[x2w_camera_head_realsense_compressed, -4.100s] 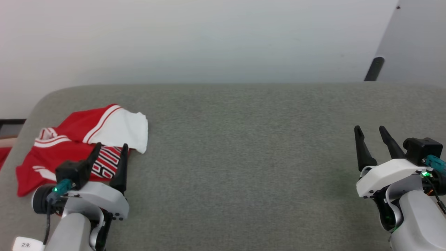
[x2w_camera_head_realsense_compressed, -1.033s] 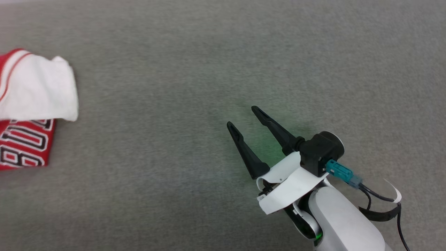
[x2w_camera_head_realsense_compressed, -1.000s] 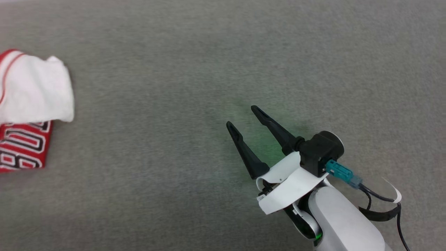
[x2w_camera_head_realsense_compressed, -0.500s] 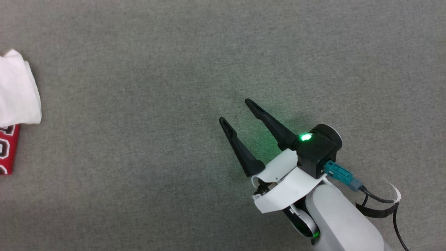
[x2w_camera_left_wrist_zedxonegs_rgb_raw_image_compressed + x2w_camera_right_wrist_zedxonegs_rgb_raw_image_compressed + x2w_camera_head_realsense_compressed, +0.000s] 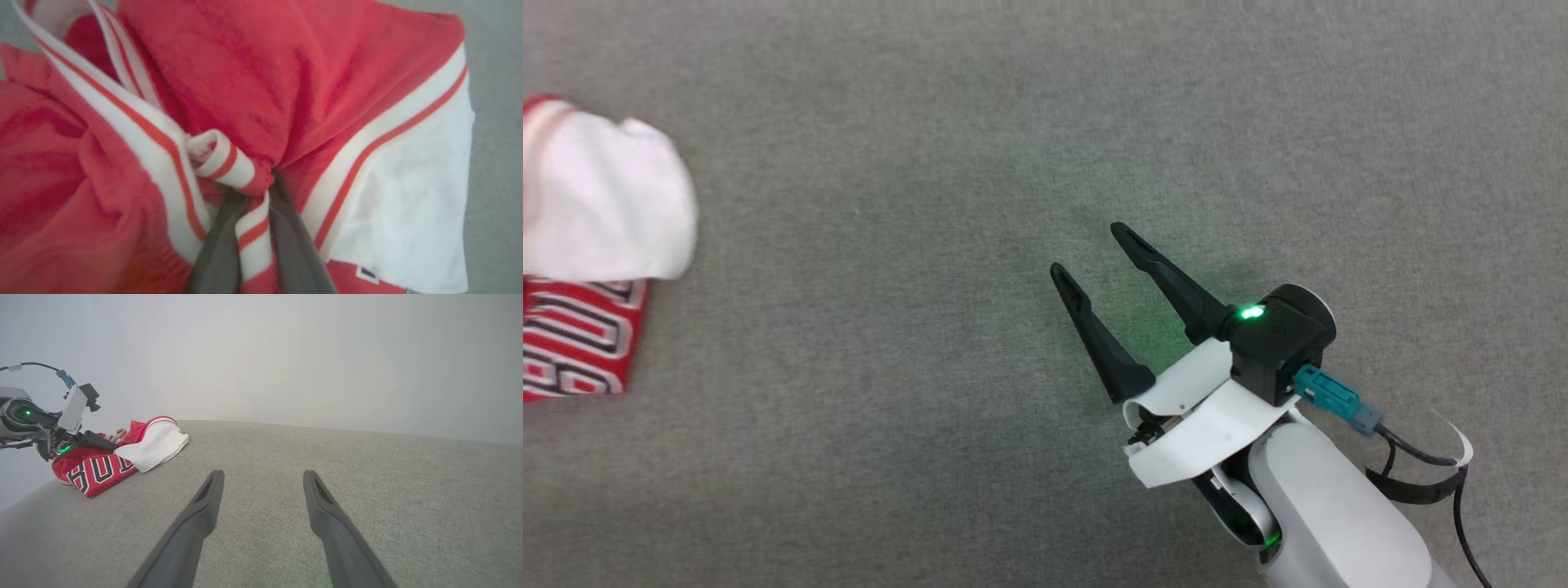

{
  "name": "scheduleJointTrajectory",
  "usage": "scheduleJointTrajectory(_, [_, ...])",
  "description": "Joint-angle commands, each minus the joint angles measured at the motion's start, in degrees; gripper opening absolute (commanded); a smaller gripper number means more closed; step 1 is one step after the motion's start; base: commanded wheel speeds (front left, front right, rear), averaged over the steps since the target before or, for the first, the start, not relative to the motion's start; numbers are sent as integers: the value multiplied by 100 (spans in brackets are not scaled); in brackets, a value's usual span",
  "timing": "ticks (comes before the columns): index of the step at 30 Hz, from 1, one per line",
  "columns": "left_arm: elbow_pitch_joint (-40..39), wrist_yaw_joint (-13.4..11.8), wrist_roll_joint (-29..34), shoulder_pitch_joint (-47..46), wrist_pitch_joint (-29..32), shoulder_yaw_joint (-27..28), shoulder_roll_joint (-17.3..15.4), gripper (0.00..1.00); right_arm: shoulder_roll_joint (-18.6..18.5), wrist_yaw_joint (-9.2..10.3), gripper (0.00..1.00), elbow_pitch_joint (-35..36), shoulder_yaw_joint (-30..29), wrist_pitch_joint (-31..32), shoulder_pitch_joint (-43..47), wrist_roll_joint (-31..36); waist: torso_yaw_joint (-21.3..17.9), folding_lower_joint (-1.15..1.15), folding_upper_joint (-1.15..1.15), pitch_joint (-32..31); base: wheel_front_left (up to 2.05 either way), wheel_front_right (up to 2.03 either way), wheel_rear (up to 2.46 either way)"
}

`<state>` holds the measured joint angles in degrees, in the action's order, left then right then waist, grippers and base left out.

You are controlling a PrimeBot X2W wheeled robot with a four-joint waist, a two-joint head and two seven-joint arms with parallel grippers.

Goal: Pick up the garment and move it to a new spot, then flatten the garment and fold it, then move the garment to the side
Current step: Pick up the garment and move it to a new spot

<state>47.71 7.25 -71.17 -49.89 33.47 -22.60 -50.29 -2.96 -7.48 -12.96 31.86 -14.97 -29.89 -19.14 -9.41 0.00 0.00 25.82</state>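
One garment (image 5: 261, 81) pinched in left end effector (image 5: 256, 188)

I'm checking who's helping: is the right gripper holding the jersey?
No, the right gripper is open over the grey surface, apart from the jersey.

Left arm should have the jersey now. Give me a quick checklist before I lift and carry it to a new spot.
1. Left pincer shut on the garment: ok, its fingers clamp the striped trim.
2. Grip takes one layer only: cannot tell, the cloth bunches at the fingers.
3. Right pincer open and free: ok, it holds nothing.
4. Right pincer apart from the garment: ok, bare grey surface lies between them.
5. Garment flat: not ok, it is crumpled, with the white sleeve lying over the lettering.
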Motion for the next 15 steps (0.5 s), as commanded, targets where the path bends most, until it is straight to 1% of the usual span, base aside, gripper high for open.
scheduleJointTrajectory(1, [-202, 36, 34, 67, -161, -148, 135, 0, 4, -2, 100, -42, -56, -28, 83, -38, 200, 0, 0, -255, 0, 0, 0])
scheduleJointTrajectory(3, [-476, 34, 32, -36, -322, -275, 70, 0, 4, -2, 100, -85, -126, -28, 134, -37, 281, 0, 0, -374, 0, 0, 0])
scheduleJointTrajectory(8, [-1330, 30, -84, -272, -586, -635, 75, 0, 2, -2, 100, -46, -398, -28, 300, -60, 367, 0, 0, -617, 0, 0, 0])
scheduleJointTrajectory(9, [-1330, 30, -84, -272, -586, -635, 75, 0, 2, -2, 100, -46, -398, -28, 300, -60, 367, 0, 0, -617, 0, 0, 0])
scheduleJointTrajectory(15, [-2369, 30, -401, -380, -700, -899, 275, 0, 4, -2, 100, 161, -695, -28, 567, -191, 239, 0, 0, -823, 0, 0, 0])
